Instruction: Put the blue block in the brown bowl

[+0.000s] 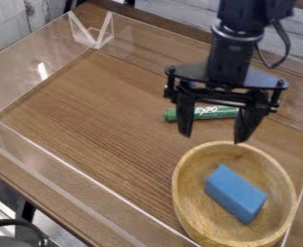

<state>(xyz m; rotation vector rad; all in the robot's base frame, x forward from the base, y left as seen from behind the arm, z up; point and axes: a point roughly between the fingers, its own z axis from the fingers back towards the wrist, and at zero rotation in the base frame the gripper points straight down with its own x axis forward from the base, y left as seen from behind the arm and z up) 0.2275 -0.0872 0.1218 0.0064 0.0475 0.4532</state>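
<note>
1. Resting inside the brown bowl point(193, 217): blue block point(236, 192), flat on the bowl floor, tilted diagonally, toward the bowl's right side; bare wood shows on the bowl's left side
2. Gripper point(215, 133) at the bowl's far rim in this view, fingers spread wide, one toward the left of the rim, one toward the right, nothing between them that I can make out; can't tell its height over the rim
3. Green-and-white marker point(202, 114) beyond the bowl, partly hidden behind the gripper; lettering on the green barrel is partly covered, reads like EXPO
4. Table point(96, 125) left of the bowl: wide run of bare wood, open room out to the clear side wall point(51, 172)
5. Right of the bowl: tight, only a narrow strip of wood between rim and picture edge
6. Near side of the bowl: rim sits close to the bottom picture edge, little room visible
7. Black cable point(17, 225) well left of the bowl, in the near left corner, outside the clear wall
8. No writing readable on bowl or block
</note>
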